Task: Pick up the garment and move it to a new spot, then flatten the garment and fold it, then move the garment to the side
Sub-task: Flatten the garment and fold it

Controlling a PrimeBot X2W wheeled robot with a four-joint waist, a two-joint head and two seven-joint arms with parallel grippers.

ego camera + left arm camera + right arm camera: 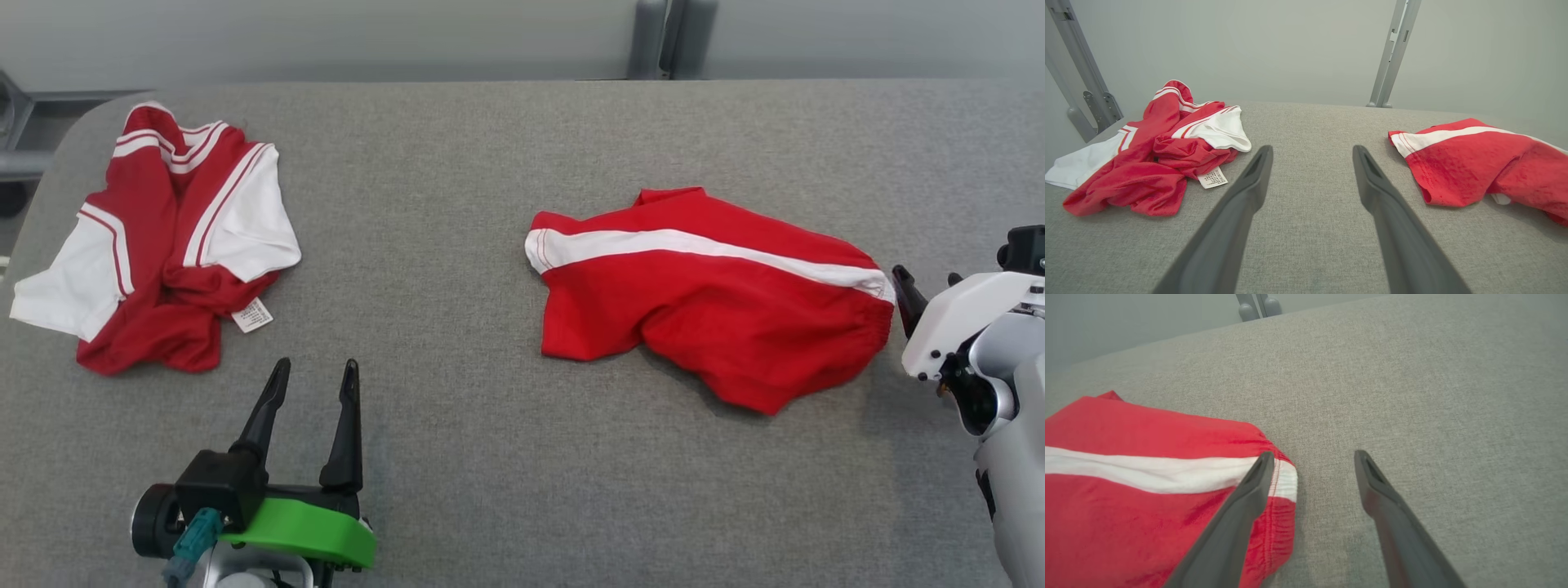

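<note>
Grey woven cloth covers the table [490,204], with a pale wall behind it. Red shorts [710,318] with a white side stripe lie rumpled on it. A crumpled red-and-white shirt [171,237] lies well to the shorts' left. The left gripper [317,366] is left of the shorts and nearer the robot, fingers spread, empty. The right gripper [1312,454] is at the shorts' elastic waistband, fingers apart, gripping nothing.

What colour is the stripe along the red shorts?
The stripe is white; head view shows it best.
</note>
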